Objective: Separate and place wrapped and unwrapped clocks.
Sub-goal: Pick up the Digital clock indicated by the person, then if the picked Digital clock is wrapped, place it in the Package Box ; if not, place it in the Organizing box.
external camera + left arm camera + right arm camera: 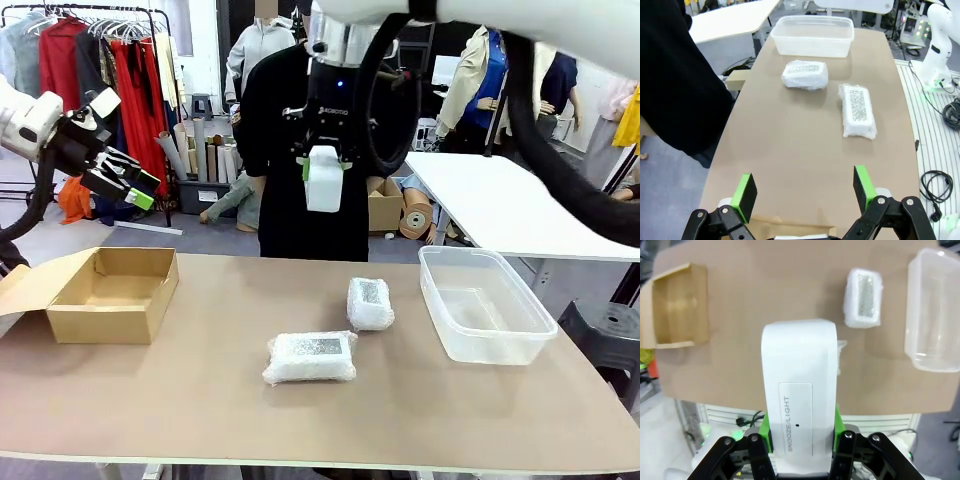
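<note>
Your right jaws are clamped on the bare clock, high above the surface; its smooth hard shell may slip. The long bundle and small bundle lie below, probably squashy: grip across. Left jaws stand apart.

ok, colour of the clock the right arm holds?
White clock, clearest in right wrist view.

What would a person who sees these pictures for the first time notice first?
First, the bare smooth white clock, clamped in the right gripper high above the brown table. Below it lie two lumpy white bubble-wrap bundles, a long one nearer the robot and a small one behind it. An open cardboard box stands at the robot's left, a clear plastic tub at its right.
</note>
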### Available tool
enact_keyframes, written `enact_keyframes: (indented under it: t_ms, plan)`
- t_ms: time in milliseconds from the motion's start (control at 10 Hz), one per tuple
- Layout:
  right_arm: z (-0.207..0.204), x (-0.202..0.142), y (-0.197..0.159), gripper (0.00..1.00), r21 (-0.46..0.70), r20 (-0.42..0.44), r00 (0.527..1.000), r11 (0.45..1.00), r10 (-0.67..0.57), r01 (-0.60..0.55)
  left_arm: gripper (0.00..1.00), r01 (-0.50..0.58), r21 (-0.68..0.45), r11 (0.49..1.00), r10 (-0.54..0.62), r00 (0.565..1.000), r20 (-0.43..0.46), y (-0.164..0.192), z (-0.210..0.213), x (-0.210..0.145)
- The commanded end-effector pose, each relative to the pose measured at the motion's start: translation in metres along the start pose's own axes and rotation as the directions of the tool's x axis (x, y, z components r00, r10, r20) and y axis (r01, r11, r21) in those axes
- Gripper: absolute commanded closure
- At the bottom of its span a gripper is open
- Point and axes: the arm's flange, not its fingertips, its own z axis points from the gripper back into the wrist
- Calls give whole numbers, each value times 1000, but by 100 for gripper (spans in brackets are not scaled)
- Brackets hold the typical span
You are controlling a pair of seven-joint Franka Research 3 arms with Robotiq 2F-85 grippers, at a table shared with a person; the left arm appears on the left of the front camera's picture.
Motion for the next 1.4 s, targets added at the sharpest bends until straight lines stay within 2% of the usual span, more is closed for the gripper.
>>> enact_keyframes:
  t_ms: [0,1300]
  plan:
    - [-7,-11,-20,100,47,25,999,999,20,-21,0,0,0,1000,0,1000,1,-1,0,1]
    - [-3,-3,-13,100,14,22,1000,1000,-6,6,0,0,0,1000,0,1000,1,-1,0,1]
